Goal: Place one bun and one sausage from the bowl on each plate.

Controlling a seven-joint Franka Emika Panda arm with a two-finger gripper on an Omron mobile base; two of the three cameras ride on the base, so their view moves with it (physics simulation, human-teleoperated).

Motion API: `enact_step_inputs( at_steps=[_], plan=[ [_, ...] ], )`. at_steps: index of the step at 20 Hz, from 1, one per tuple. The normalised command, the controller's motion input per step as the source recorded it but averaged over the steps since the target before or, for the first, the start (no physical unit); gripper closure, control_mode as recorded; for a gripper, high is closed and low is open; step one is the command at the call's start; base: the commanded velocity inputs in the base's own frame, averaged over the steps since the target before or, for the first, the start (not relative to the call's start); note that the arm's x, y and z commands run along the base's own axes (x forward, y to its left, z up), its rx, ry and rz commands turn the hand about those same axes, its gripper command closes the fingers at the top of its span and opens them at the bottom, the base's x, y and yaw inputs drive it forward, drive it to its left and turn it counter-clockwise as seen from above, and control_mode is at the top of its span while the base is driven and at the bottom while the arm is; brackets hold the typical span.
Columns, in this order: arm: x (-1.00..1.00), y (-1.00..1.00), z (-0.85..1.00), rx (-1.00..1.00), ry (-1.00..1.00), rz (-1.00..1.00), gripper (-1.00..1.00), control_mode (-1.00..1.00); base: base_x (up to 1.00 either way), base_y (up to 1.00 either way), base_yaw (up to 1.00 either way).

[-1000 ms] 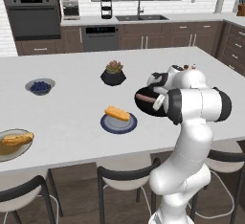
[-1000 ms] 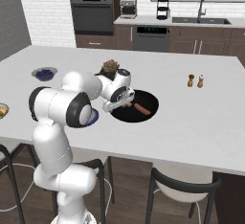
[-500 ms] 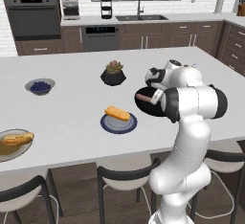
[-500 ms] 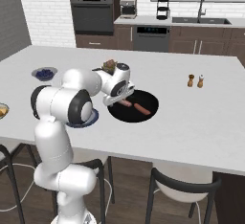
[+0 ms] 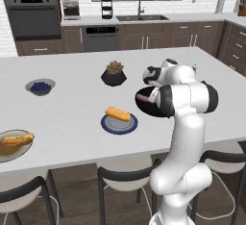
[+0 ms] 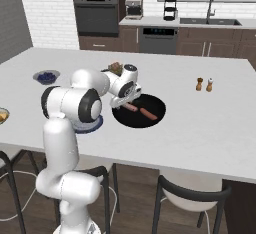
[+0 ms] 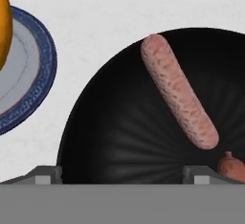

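Hovering low over the near-left part of the black bowl, the tool has its two finger tips spread wide apart with nothing between them. In the hand view a long pink sausage lies slanted on the bowl's dark floor, and the end of a second, redder sausage shows beside one finger tip. Beyond the bowl's rim in that view sits a blue-rimmed plate with the orange edge of a bun on it; plate and bowl are near each other but apart.

From the right base view the bowl rests on the white worktop with both sausages side by side in it, the arm's hand just over its left edge. From the left base view the blue plate carries the bun, while a second plate at the worktop's left edge holds a bun. A small bowl of berries and a plant pot stand farther back. Two shakers stand well to the right.
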Motion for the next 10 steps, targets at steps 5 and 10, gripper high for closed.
enact_step_inputs(
  at_steps=[5, 10],
  plan=[
    [0.43, 0.00, -0.15, 0.00, 0.00, 0.00, -1.00, -1.00, 0.00, 0.00, 0.00],
    [0.47, 0.01, -0.11, 0.00, 0.00, 0.00, -1.00, -1.00, 0.00, 0.00, 0.00]
  ],
)
